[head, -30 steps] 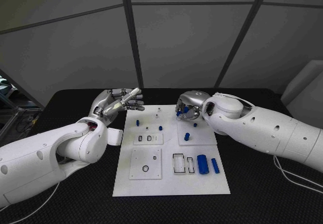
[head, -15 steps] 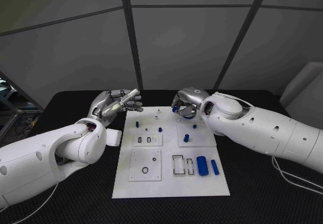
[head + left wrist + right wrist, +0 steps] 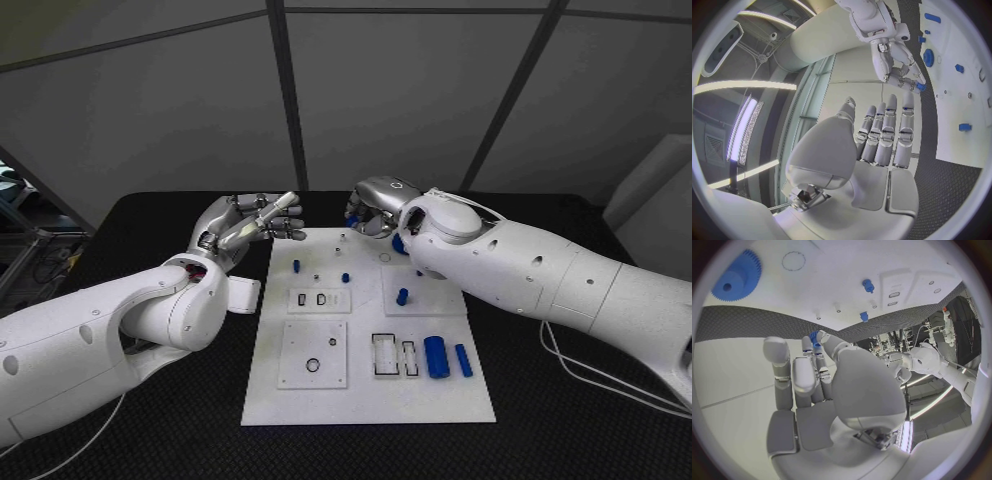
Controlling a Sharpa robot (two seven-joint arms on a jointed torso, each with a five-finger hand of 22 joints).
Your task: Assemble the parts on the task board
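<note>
right hand (image 3: 372,205) moved left, pinching blue part (image 3: 815,337) above task board (image 3: 368,400).

You had the white task board (image 3: 368,395) lying flat mid-table, small blue parts (image 3: 436,356) scattered on it, a blue gear (image 3: 737,276) lying flat.

The right hand (image 3: 372,205) pinches a small blue part (image 3: 814,337), mostly hidden between its fingertips; its shape cannot be told. In the head view the right forearm covers the task board (image 3: 368,400)'s corner at two o'clock, hiding part of the blue gear (image 3: 737,276). The left hand (image 3: 253,222)'s palm faces the camera there, its fingers spread.
</note>
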